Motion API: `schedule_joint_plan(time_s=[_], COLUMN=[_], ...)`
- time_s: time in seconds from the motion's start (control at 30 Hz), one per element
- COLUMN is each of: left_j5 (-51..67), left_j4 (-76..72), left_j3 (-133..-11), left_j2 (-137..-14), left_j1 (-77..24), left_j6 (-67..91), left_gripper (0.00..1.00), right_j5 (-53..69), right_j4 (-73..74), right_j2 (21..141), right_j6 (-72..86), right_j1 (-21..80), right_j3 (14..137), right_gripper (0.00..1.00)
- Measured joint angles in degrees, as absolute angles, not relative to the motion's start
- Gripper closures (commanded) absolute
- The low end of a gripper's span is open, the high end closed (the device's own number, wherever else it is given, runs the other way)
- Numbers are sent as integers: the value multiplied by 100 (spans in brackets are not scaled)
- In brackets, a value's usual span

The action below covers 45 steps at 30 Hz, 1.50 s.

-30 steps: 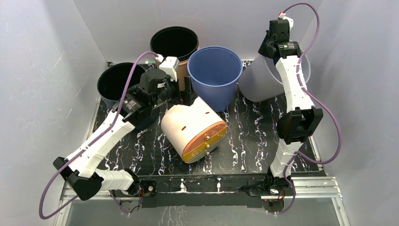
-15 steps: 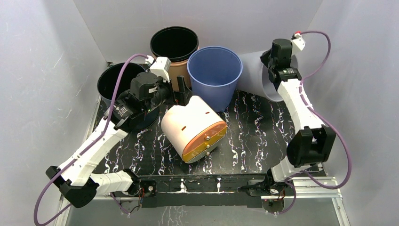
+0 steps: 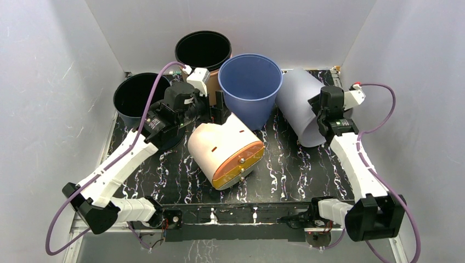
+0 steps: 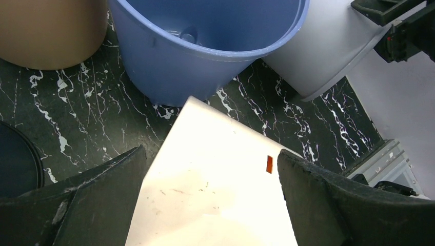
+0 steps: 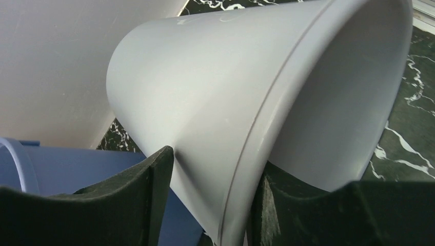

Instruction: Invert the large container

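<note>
At the rim of the large grey container (image 5: 205, 77), your right gripper (image 5: 213, 171) was opening on the wall, with one finger outside it and the other inside the mouth. That container lay tipped at the back right of the table (image 3: 285, 175). Its base pointed toward the rear wall, its mouth faced the near side, and its lower rim was down at the tabletop. It sat just beside the blue bucket (image 3: 250, 82); whether they touched, I could not tell. Your left gripper (image 4: 210, 169) hung with its jaws spread wide above the cream container (image 3: 225, 148), which lay on its side near the middle. Behind stood a brown bucket (image 3: 203, 50) and a black bucket (image 3: 134, 93).
</note>
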State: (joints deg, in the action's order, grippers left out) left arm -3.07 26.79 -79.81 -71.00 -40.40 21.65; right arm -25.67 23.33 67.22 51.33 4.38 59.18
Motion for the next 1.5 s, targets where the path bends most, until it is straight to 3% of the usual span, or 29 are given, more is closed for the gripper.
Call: schedule_joint_plan(time_s=[0.2, 0.27, 0.37, 0.53, 1.13, 1.33, 1.5], left_j5=[-174, -51, 193, 722, 2292, 2637, 2692], left_j4=[2672, 2661, 2668, 2681, 2779, 2759, 2224], left_j3=[-7994, -7994, -8029, -8495, -10855, -10932, -11150], left_j2=[-7144, -7146, -7185, -7583, -10018, -10678, -11166], left_j1=[-4040, -4040, -4040, -4040, -4838, -4954, -5039], left_j6=[2102, 2084, 2075, 2117, 2029, 2091, 2206], left_gripper=[2, 2, 2, 2, 2, 2, 2], right_j5=[-2528, -2486, -2355, -2099, -2108, -2078, -1986], right_j4=[2550, 2646, 2768, 3002, 3621, 3424, 3124], right_j2=[6322, 6285, 6211, 5916, 5328, 5653, 5902], right_j6=[4908, 4831, 4799, 4748, 4584, 4348, 4222], right_j1=[436, 434, 410, 399, 395, 392, 353], right_j3=[5780, 5780, 5736, 5708, 5535, 5529, 5356], right_gripper=[50, 44, 29, 21, 20, 24, 33])
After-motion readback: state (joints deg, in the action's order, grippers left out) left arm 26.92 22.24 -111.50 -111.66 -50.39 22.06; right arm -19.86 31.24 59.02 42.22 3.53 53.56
